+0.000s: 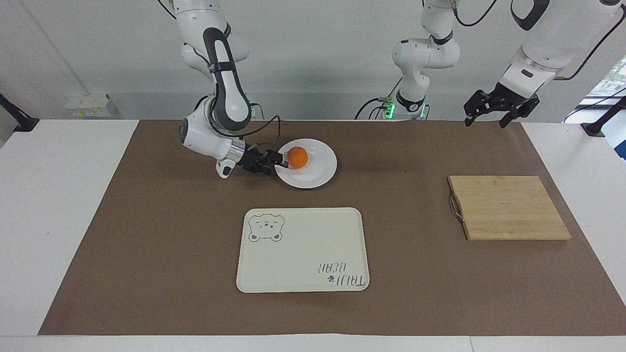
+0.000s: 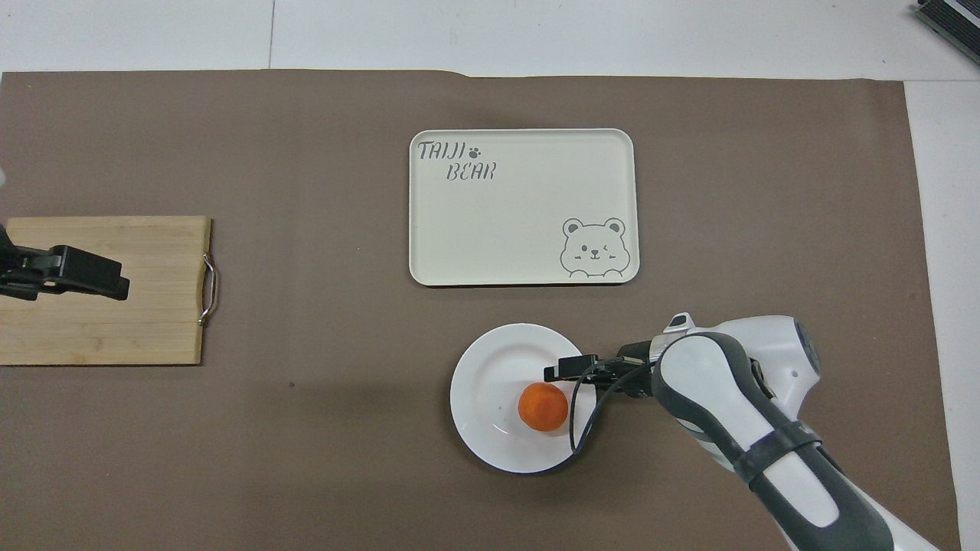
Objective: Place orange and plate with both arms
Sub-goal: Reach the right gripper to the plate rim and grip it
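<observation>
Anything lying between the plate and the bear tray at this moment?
No. Between the plate and the tray only bare brown mat shows, clearest in the overhead view; the right gripper is over the plate's rim, not in that gap.

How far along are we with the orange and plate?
Nothing looks placed yet: the orange sits on the plate, which rests on the mat nearer the robots than the tray, which holds nothing. In hand: the right gripper, open, is low at the plate's rim beside the orange, gripping nothing. The left gripper, open, waits in the air near the cutting board. Both placements remain.
</observation>
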